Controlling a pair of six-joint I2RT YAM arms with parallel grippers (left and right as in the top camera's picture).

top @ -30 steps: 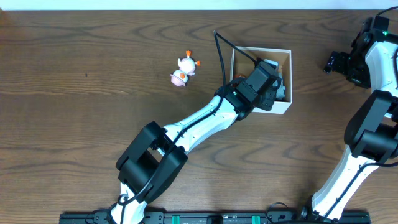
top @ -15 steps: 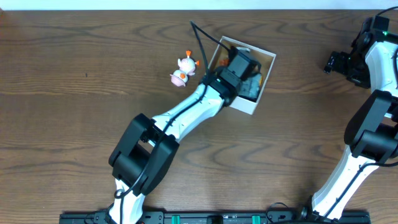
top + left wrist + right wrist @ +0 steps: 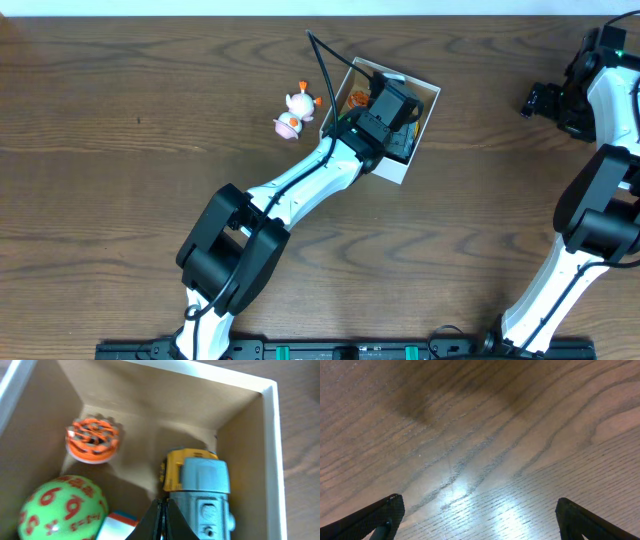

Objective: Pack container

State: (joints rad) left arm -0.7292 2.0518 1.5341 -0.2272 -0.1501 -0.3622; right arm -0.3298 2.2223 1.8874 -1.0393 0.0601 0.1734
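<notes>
Stretched from the near edge, the left end effector (image 3: 161, 519) sits pressed together, empty, inside the container (image 3: 270, 460) by the far edge. The duck toy (image 3: 297, 110) lies outside, just left. The spread right end effector (image 3: 480, 517) is well apart.

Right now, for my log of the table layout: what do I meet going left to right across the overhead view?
In order: small white and orange toy → container → right gripper. The left arm reaches across into the container, so I leave it out.
</notes>
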